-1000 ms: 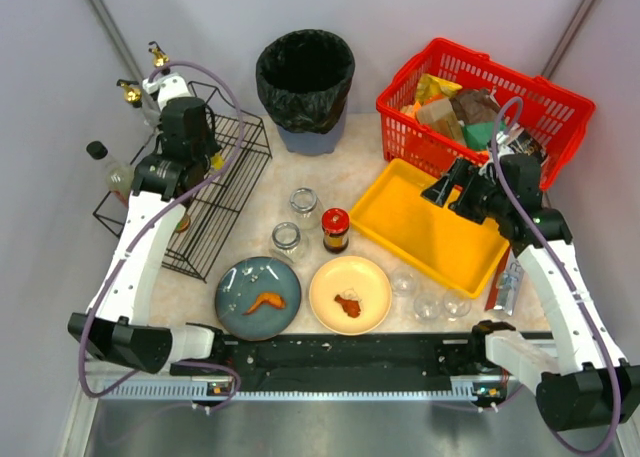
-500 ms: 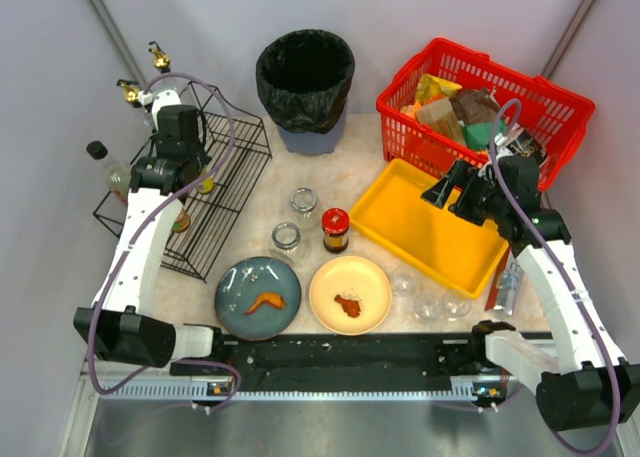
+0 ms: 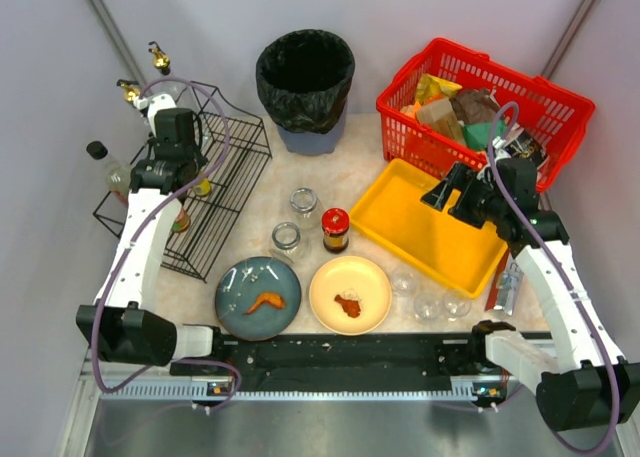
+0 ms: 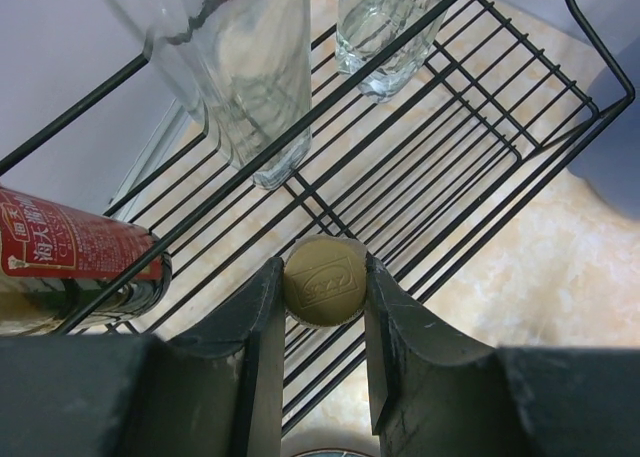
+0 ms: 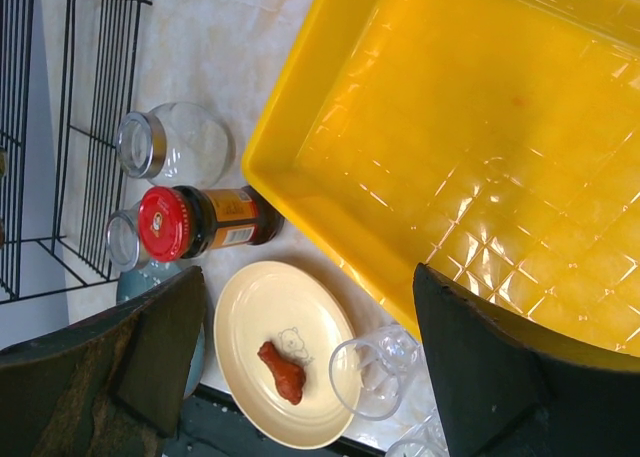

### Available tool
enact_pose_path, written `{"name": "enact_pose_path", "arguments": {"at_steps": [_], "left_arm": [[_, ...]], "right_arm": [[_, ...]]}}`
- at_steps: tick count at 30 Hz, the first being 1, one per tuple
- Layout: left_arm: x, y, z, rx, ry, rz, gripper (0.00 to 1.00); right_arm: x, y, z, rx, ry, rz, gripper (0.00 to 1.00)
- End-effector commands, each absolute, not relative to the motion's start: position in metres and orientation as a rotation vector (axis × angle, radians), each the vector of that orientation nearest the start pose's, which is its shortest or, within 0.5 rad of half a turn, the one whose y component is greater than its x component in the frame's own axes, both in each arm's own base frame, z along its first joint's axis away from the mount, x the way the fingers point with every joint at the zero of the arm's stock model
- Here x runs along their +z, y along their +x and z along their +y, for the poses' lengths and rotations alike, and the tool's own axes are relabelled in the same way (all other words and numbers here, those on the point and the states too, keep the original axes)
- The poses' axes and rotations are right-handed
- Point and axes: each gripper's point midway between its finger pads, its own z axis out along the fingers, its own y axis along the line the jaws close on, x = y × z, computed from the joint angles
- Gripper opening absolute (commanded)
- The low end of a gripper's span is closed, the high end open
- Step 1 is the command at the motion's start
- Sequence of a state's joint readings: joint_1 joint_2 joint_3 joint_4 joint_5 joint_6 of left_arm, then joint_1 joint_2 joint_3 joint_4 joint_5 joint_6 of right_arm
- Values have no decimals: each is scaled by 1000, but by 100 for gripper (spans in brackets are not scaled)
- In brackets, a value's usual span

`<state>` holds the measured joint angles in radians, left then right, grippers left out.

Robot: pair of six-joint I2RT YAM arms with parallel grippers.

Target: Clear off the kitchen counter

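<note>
The beige marbled kitchen counter (image 3: pixel 275 192) holds a blue plate (image 3: pixel 258 297) with orange food, a cream plate (image 3: pixel 350 294) with a chicken piece, a red-lidded jar (image 3: pixel 335 229), two glass jars (image 3: pixel 303 201) and three clear cups (image 3: pixel 428 306). My left gripper (image 4: pixel 322 307) is shut on a gold-capped bottle (image 4: pixel 322 282) over the black wire rack (image 4: pixel 480 147); it also shows in the top view (image 3: pixel 195 182). My right gripper (image 5: pixel 305 277) is open and empty above the yellow tray (image 5: pixel 480 127).
Tall glass bottles (image 4: pixel 245 67) and a red-labelled bottle (image 4: pixel 70 262) stand in the rack. A black-lined bin (image 3: pixel 305 77) is at the back, a red basket (image 3: pixel 480 97) of packets at back right. A packet lies right of the tray (image 3: pixel 507 282).
My left gripper has moved down and a little left over the rack with the bottle in it. The right arm has barely moved.
</note>
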<state>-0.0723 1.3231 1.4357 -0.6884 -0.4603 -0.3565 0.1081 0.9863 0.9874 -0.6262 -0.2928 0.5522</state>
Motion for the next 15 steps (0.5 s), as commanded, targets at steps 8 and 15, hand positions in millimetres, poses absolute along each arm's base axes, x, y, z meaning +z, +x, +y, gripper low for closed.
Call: {"name": "enact_pose_path", "arguments": {"at_steps": [8,15], "left_arm": [[312,395,42,203,-565,1901,19],[316,388,44,218,-556,1886,59]], "right_arm": [[233,281,97,675,339,2189,84],[231,281,97,672,341,2192,84]]}}
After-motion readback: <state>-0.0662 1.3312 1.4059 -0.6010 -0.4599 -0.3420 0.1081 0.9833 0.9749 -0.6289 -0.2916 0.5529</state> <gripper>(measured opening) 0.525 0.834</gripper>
